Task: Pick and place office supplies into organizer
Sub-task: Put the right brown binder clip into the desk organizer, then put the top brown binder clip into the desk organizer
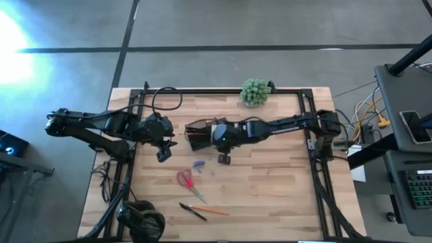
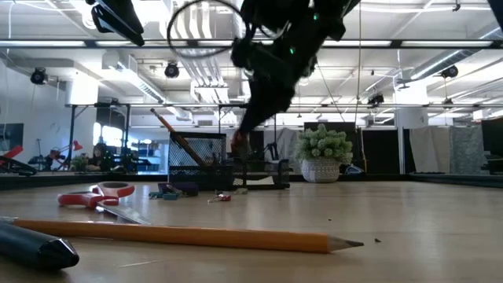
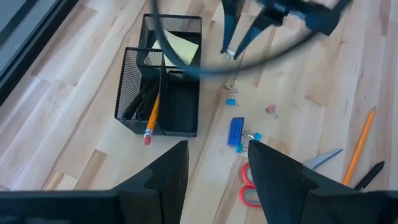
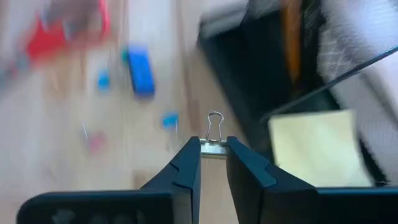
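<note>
Right gripper [image 4: 213,151] pinches a small binder clip [image 4: 214,134] between its fingertips; the clip's body sits squarely between the two pads, its wire loop standing up past them and away from the wrist. Judged step: carrying the clip to the organizer [image 3: 163,84] and dropping it in. From the right wrist view the clip hangs just beside the organizer's wall, not yet over a compartment; the yellow sticky-note pad [image 4: 317,146] lies in the nearest compartment. To do this well: move across until the clip is clearly over an open compartment, then lower before letting go, since so small a piece could bounce off the mesh rim; keep the grip firm, as only the clip's narrow body is held. Organizer's long axis runs roughly along the line of the right arm in the high view; a pencil [image 3: 151,116] stands slanted in one compartment, eraser end out past the rim. Left gripper [image 3: 216,163] hovers over the table near the organizer, fingers parted and holding nothing. Left on the table: a blue item [image 3: 236,131], red-handled scissors [image 1: 188,183], an orange pencil [image 1: 208,210] and a black pen [image 1: 192,211] toward the front edge.
</note>
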Controlling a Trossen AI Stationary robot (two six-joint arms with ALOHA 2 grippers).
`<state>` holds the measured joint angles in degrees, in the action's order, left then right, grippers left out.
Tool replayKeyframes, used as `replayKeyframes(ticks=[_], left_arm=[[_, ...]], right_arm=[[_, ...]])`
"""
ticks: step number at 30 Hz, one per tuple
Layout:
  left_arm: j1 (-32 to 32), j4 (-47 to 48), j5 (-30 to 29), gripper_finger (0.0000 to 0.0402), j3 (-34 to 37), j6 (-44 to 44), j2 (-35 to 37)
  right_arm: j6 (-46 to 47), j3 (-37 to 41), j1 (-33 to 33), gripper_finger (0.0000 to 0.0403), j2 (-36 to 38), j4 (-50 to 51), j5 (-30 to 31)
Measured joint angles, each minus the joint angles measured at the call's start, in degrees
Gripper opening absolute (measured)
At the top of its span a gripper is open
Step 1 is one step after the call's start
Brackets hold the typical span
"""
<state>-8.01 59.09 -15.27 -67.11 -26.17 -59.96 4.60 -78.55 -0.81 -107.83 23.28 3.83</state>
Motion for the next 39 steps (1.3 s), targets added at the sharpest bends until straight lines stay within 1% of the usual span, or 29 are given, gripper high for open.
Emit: replayKeyframes(ticks=[3, 7, 11, 15, 18, 19, 21, 23, 27, 32, 33, 35, 37, 39], left_arm=[[0.0, 0.0, -0.2, 0.0153, 0.0, 0.0, 0.0], [0.0, 0.0, -0.6, 0.0153, 0.0, 0.3, 0.0], [0.0, 0.0, -1.0, 0.0153, 0.0, 1.0, 0.0], [0.0, 0.0, -1.1, 0.0153, 0.0, 1.0, 0.0], [0.0, 0.3, -1.1, 0.0153, 0.0, 1.0, 0.0], [0.0, 0.3, -1.2, 0.0153, 0.0, 1.0, 0.0], [0.0, 0.3, -1.6, 0.0153, 0.0, 1.0, 0.0], [0.0, 0.3, -1.8, 0.0153, 0.0, 1.0, 0.0], [0.0, 0.4, -2.3, 0.0153, 0.2, 1.2, 0.0], [0.0, 0.4, -2.8, 0.0153, 0.4, 1.4, 0.0], [0.0, 0.4, -2.8, 0.0153, 0.4, 1.4, 0.0], [0.0, 0.5, -2.8, 0.0153, 0.6, 1.4, 0.0], [0.0, 0.5, -2.8, 0.0153, 0.8, 1.4, 0.0], [0.0, 0.6, -2.8, 0.0153, 0.9, 1.8, 0.0]], right_arm=[[3.1, -0.9, -0.4, 0.0054, -0.2, -1.6, 1.0], [4.8, -4.4, -1.0, 0.0054, -5.4, -0.8, 1.0], [4.5, -11.0, -1.8, 0.0054, -10.8, -0.9, 1.0], [4.5, -16.8, -2.8, 0.0054, -15.6, 3.0, 1.3], [3.4, -19.7, -3.0, 0.0054, -17.4, 7.3, 1.5], [3.3, -20.5, -3.0, 0.0055, -17.7, 8.3, 2.0], [4.1, -20.9, -2.8, 0.0060, -18.3, 9.5, 5.0], [5.5, -21.0, -2.7, 0.0072, -18.6, 9.5, 6.6], [6.1, -21.4, -2.9, 0.0111, -18.4, 7.0, 6.9], [6.8, -21.5, -3.1, 0.0162, -18.6, 9.1, 6.7], [5.7, -21.5, -3.1, 0.0170, -18.5, 10.5, 6.7], [-0.3, -21.5, -2.3, 0.0183, -17.4, 14.5, 6.7], [-9.7, -21.3, -1.3, 0.0189, -16.5, 19.4, 6.8], [-20.2, -20.5, -0.3, 0.0190, -16.4, 21.4, 4.3]])
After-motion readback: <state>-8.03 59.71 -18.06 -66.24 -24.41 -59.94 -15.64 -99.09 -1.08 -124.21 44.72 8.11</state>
